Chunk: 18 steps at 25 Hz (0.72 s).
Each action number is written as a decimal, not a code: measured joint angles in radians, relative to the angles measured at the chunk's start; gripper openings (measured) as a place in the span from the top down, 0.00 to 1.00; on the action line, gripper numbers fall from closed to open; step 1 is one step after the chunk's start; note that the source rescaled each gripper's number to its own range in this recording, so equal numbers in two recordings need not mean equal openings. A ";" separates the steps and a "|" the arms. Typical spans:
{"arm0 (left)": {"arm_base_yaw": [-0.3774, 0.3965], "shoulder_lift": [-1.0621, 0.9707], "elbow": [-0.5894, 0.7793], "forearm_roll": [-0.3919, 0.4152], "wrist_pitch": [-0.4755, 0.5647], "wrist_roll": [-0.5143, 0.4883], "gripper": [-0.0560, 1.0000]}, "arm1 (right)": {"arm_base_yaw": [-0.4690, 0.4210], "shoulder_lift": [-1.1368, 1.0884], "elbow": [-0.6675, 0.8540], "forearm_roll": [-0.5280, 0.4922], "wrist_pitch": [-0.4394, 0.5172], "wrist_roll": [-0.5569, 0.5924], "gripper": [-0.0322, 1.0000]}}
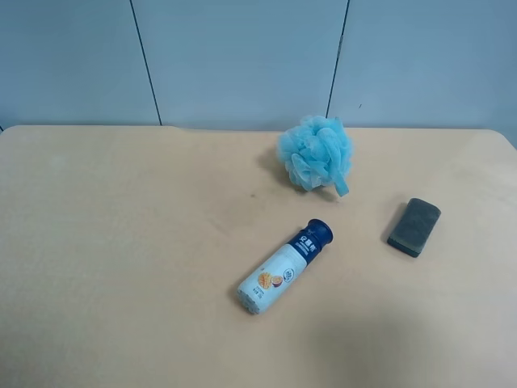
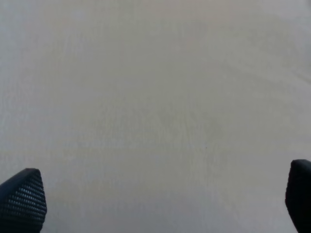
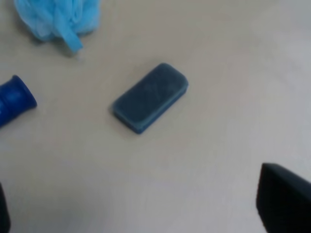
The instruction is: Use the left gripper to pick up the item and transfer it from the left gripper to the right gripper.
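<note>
The item, a flat dark grey-green block (image 1: 414, 226), lies on the tan table at the exterior high view's right. It also shows in the right wrist view (image 3: 150, 97), lying flat and untouched. Neither arm shows in the exterior high view. My right gripper (image 3: 146, 213) is open high above the table, its fingertips (image 3: 284, 199) wide apart at the frame's edges. My left gripper (image 2: 160, 204) is open and empty over bare table, one fingertip (image 2: 23, 199) in each lower corner. The item is out of the left wrist view.
A white bottle with a navy cap (image 1: 284, 266) lies on its side mid-table; its cap shows in the right wrist view (image 3: 14, 101). A fluffy light-blue mesh puff (image 1: 316, 153) sits behind it, also in the right wrist view (image 3: 57, 18). A light-blue wall stands beyond the table's far edge.
</note>
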 joint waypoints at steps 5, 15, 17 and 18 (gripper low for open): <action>0.000 0.000 0.000 0.000 0.000 0.000 0.00 | 0.000 -0.022 0.003 -0.001 0.000 0.021 0.00; 0.000 0.000 0.000 -0.001 0.000 0.000 0.00 | 0.000 -0.022 0.003 -0.045 -0.002 0.089 0.00; 0.000 0.000 0.000 -0.001 0.000 0.000 0.00 | 0.000 -0.022 0.003 -0.097 -0.003 0.147 0.00; 0.000 0.000 0.000 -0.001 0.000 0.000 0.00 | 0.000 -0.022 0.003 -0.125 -0.003 0.174 0.00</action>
